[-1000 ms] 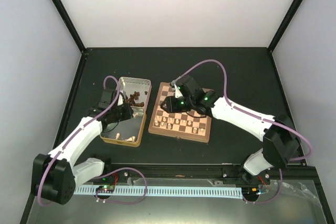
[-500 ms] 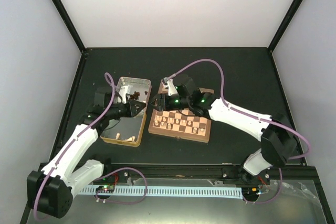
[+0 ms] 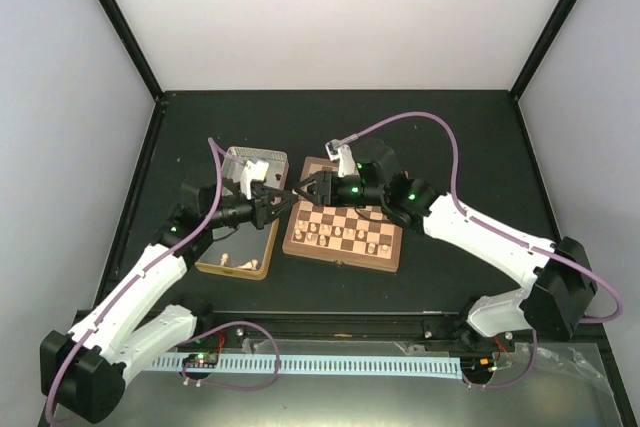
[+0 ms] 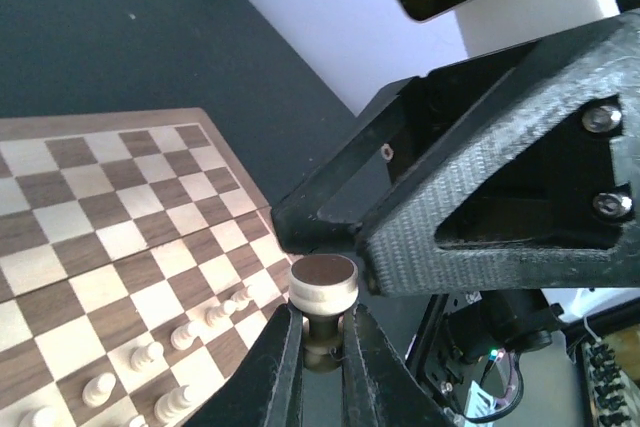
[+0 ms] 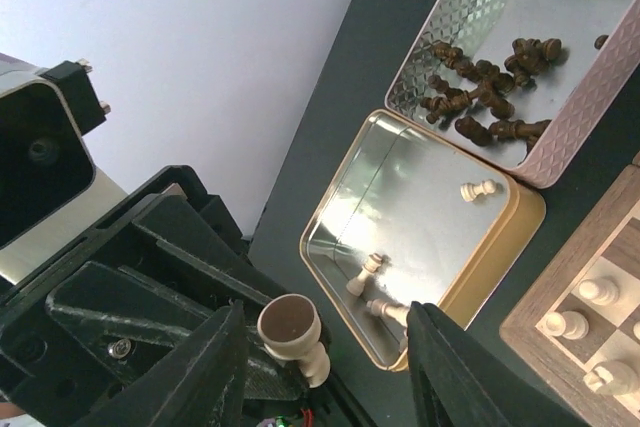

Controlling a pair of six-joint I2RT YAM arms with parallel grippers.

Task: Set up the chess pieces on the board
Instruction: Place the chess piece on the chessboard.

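Two hands: the left hand (image 3: 272, 199) and the right hand (image 3: 303, 190) are seen tip to tip in mid-air, above the gap between the tins and the left edge of the board (image 3: 392, 259).
Left hand: its fingers are pressed together on the stem of one pale piece (image 4: 322, 282), which is held off the surface (image 3: 450, 137).
Right hand: its fingers are spread, one standing on each side of that piece. Whether either finger touches it cannot be told.
Key relation: the piece lies just left of the right hand, inside its open gap and nearer one finger than the other. Its long axis runs out beyond the left fingertips, with the round base pointed at the right hand. The right arm is judged the nearer to the board.
Piece's look: cream turned wood, with a dark disc under the base. The head is hidden between the left fingers, so its rank cannot be named.
Board: cream chessmen (image 3: 345, 237) are seen along the near rows, and the far rows are bare.
Gold-sided tin (image 5: 505, 247): a few cream pieces are left in it.
Patterned tin (image 5: 590, 87): the dark pieces (image 5: 480, 97) are heaped in it.
Step judged: a hand-over from left to right is being attempted.
Risk judged: a small, smooth piece could be dropped if it is let go too early.
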